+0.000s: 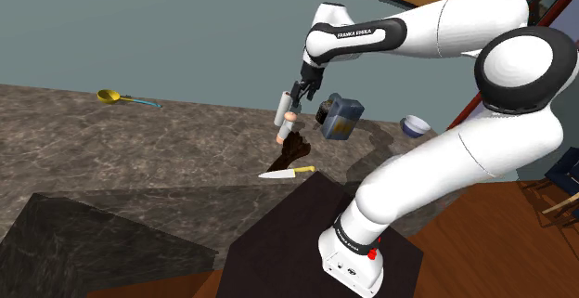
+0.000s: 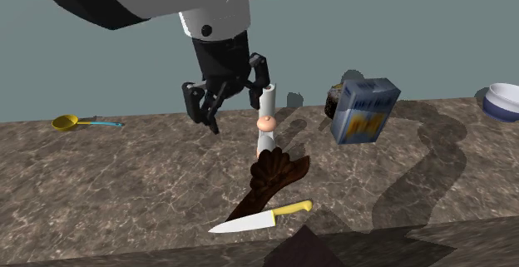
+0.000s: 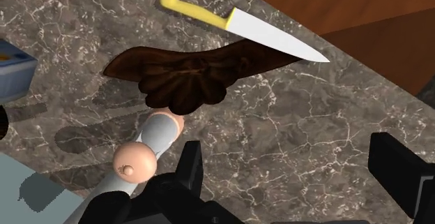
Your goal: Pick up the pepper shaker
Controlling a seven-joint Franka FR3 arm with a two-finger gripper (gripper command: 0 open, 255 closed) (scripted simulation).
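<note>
The pepper shaker is a tall pale grey cylinder with a peach knob at mid-height. It stands upright on the marble counter, just behind a dark brown carved piece. My black gripper hangs open close beside the shaker, toward the second exterior view's left. In the wrist view the shaker lies outside the fingers, against the outer side of one finger, and only bare counter lies in the gap of the gripper. In the shoulder view the gripper sits by the top of the shaker.
A yellow-handled knife lies near the counter's front edge, in front of the brown piece. A blue-grey box with a dark jar behind it stands to the right, a white and blue bowl farther right. A yellow spoon lies far left.
</note>
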